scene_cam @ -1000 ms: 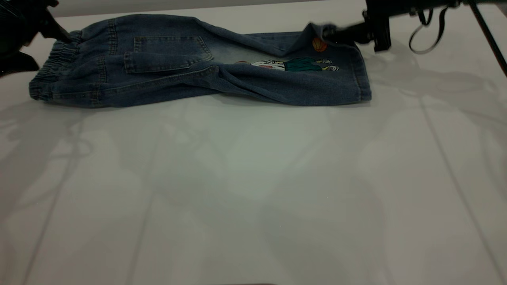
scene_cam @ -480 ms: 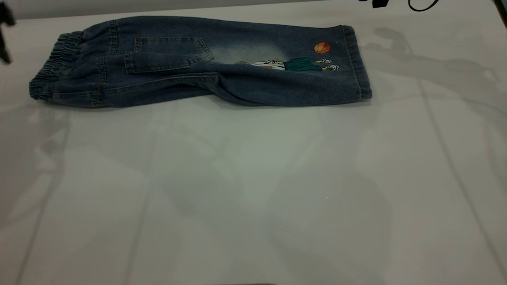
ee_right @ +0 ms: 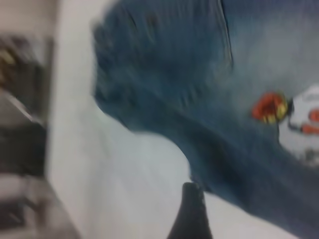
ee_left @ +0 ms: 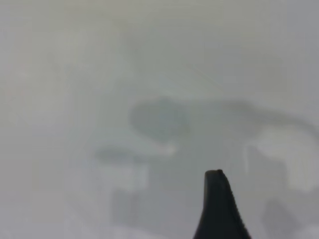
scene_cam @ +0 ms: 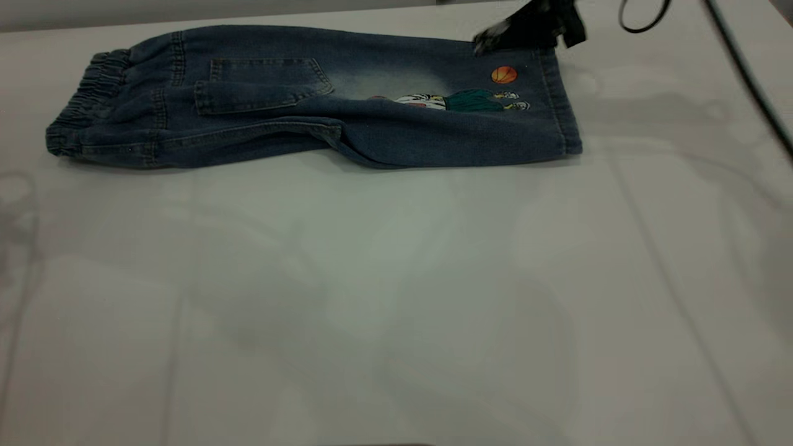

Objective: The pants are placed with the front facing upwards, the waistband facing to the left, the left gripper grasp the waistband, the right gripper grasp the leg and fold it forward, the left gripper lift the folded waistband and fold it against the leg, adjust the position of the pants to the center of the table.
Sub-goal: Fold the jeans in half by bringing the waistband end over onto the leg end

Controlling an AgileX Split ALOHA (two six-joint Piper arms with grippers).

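Note:
The pants lie folded lengthwise along the far side of the table. Their rear pocket faces up, the waistband at the left and the leg with its orange-ball print at the right. My right gripper hovers, blurred, at the far corner of the leg's cuff. In the right wrist view one fingertip sits at the denim's edge, nothing held. My left gripper is out of the exterior view. Its one visible fingertip hangs over bare table, open and empty.
A black cable from the right arm runs down the right side of the exterior view. The table's far edge lies just behind the pants. Wide white tabletop stretches in front of the pants.
One second ago the left gripper was at the waistband and the right held the cuff raised. Both let go and withdrew, and the leg settled flat. The right gripper has since returned to the cuff's far corner.

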